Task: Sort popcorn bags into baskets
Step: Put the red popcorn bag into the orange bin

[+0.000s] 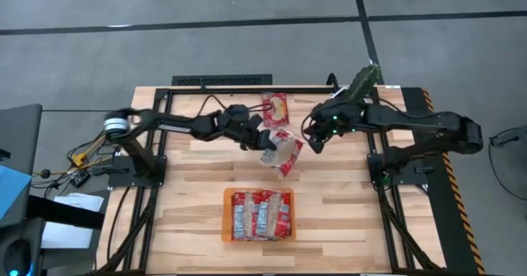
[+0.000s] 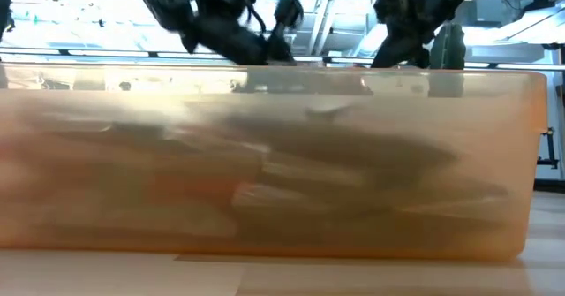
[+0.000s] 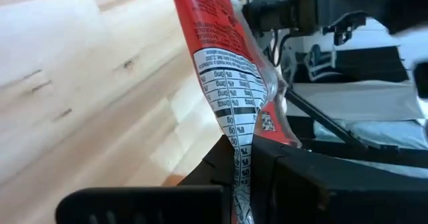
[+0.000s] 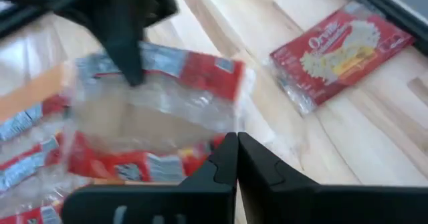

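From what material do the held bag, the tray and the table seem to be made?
The held popcorn bag looks like thin glossy plastic film: partly clear, crinkled, printed red. The orange tray seems translucent plastic, since shapes show through its wall. The table appears to be pale wood in joined strips, with visible grain.

Over the middle of the wooden table [image 1: 181, 218] the way is crowded: the left gripper [image 1: 262, 138] and the right gripper [image 1: 309, 138] reach in from either side and meet at a clear-and-red popcorn bag [image 1: 282, 151] held by the left one, so nothing could cross there. Just behind them a red popcorn bag [image 1: 276, 108] lies flat on the boards, and the cactus [image 1: 362, 82] stands at the far right corner beside the right arm. The orange tray [image 1: 226, 217] near the front edge is filled side to side with packets [image 1: 260, 214]. Bare wood lies open to both sides of the tray
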